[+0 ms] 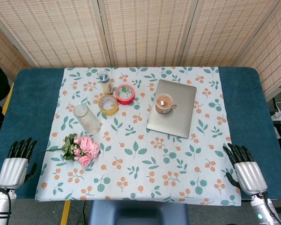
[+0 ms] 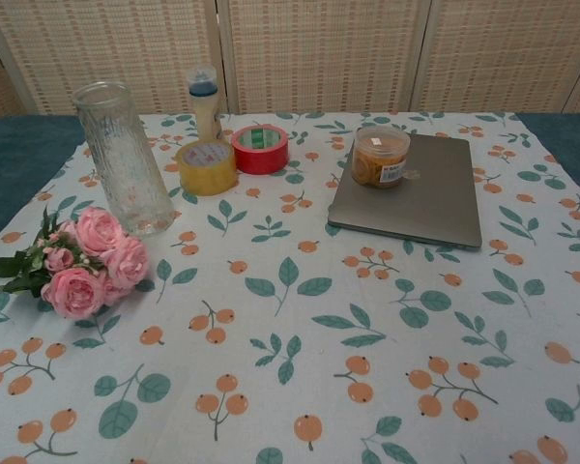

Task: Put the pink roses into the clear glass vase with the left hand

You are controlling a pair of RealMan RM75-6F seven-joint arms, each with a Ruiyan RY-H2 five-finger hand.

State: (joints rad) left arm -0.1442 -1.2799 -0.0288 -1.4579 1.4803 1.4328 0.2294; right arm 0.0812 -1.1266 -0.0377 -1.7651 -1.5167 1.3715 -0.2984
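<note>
Head and chest views of the bench [image 1: 33, 93], which was covered in dark teal and overlaid with a white tablecloth [image 1: 178, 159] printed with leaves and orange berries.

The pink roses [image 1: 85, 149] lay on their side on the cloth near its left edge, toward the near left corner, with the blooms pointing inward and the green leaves and stems pointing to the left edge. The clear glass vase [image 1: 86, 118] stood upright just behind the roses, apart from them; in the chest view its ribbed wall rose directly beyond the blooms.

Toward the far edge, left of centre, stood a small bottle [image 1: 104, 83] with a blue cap. In front of it lay a roll of yellow tape [image 1: 108, 105] and a roll of red tape [image 1: 125, 94], side by side and touching.

Right of centre lay a closed silver laptop [image 1: 180, 119], and on its lid stood a clear lidded jar [image 1: 163, 103] with orange-brown contents.

The left hand [image 1: 16, 164] hovered at the near left corner of the bench, off the cloth, released, fingers apart and grasping nothing. The right hand [image 1: 243, 168] hovered at the near right corner, at the cloth's edge, likewise released and grasping nothing. Both hands appeared in the head view only.
</note>
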